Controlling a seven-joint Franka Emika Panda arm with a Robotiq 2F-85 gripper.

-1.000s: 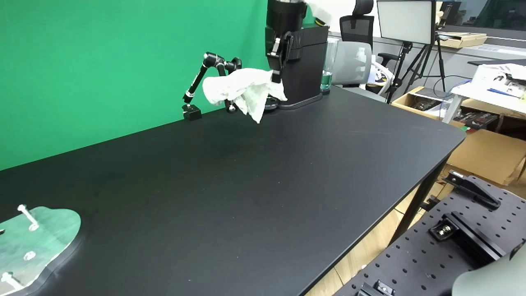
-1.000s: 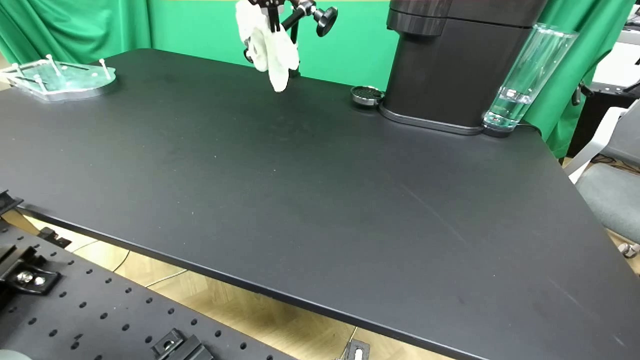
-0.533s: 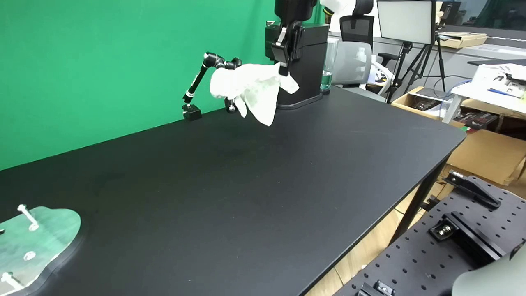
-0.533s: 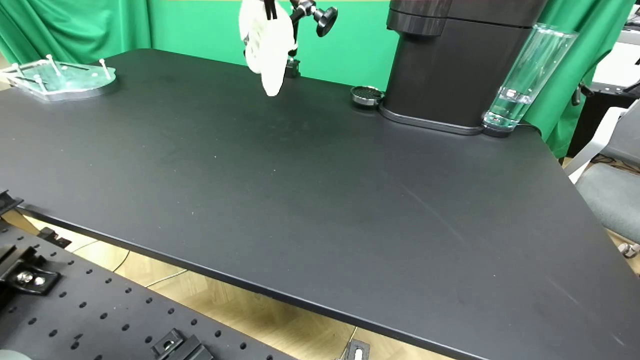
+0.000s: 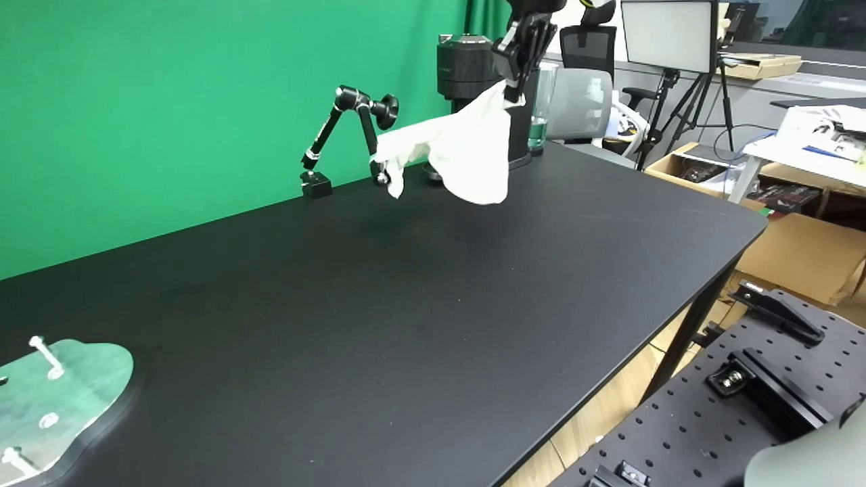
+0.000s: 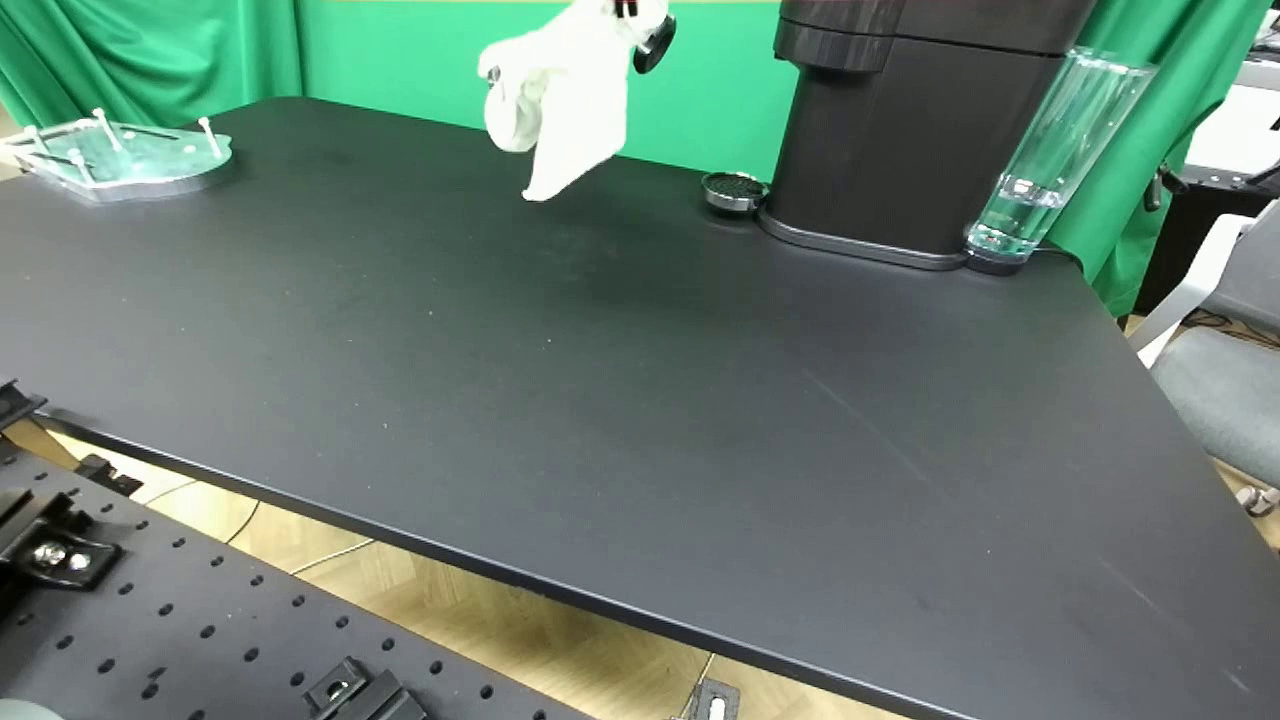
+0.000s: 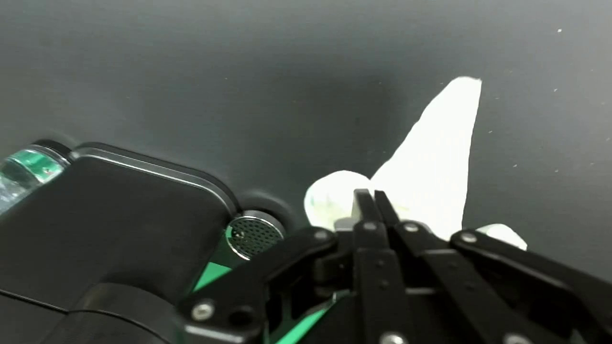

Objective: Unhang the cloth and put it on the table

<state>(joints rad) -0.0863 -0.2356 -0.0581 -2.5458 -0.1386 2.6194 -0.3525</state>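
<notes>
One white cloth [image 5: 473, 152] hangs above the dark surface [image 5: 338, 331] in the upper middle of an exterior view, its upper right corner pinched in the tightly narrowed gripper [image 7: 371, 193]. Its left end meets the black jointed stand [image 5: 348, 99] in that picture; whether they touch, I cannot tell.

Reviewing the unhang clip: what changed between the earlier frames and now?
The hand moved up and right in both exterior views, pulling the cloth along from bunched to more stretched out. Its trailing end still overlaps the black jointed stand in an exterior view; hooked or not, I can't tell. Nothing newly gripped or let go: the hand still holds the cloth. Unchanged: stand, coffee machine, pegged board.
</notes>
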